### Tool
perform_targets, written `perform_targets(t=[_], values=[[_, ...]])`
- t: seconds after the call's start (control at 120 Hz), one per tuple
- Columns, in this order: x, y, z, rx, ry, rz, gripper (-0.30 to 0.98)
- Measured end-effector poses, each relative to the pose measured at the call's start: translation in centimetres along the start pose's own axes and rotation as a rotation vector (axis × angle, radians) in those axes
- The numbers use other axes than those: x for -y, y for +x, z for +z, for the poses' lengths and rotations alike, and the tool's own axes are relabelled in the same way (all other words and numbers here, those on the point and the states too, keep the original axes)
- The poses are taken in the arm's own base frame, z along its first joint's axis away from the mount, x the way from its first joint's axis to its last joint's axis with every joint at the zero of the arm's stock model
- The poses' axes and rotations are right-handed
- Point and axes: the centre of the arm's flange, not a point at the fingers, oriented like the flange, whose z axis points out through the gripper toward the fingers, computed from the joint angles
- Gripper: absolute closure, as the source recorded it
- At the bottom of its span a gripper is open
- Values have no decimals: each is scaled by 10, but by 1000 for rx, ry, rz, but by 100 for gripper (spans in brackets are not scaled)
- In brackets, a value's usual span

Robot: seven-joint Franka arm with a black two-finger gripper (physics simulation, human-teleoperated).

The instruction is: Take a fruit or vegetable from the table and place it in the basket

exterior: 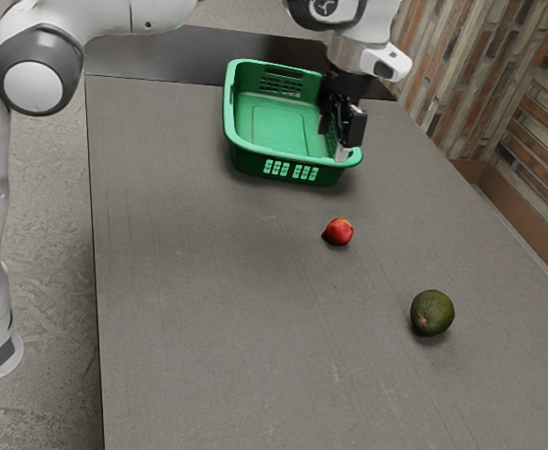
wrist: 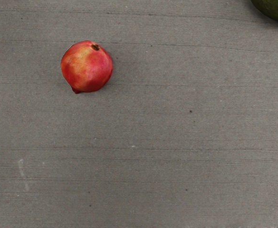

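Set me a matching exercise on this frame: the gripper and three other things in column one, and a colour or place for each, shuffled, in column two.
Column one
1. Gripper
2. Basket
3. Red fruit
4. Avocado

Column two
A. On the table, farther from the basket than the other fruit
B. Black, with two fingers
C. On the table, between the basket and the avocado
D. Bright green, with slots in its walls

Right pairs: 1-B, 2-D, 3-C, 4-A
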Motion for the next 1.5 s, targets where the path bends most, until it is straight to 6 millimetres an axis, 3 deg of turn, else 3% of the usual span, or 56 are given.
perform_targets(t=[0.083,0.208,0.333,0.467,0.6,0.7,1.008,1.117,1.192,1.408,1.5], values=[[-3,1,3,5,0,4,1],[5,0,-10,-21,5,-10,1],[0,0,-7,-7,7,25,1],[-16,1,5,32,49,132,1],[-30,2,33,74,81,235,1],[-24,2,49,79,94,280,1],[11,-31,77,41,185,412,1],[44,-26,82,7,172,394,1],[54,-19,87,-19,156,395,0],[44,5,110,-88,121,459,1],[26,15,123,-107,108,503,1]])
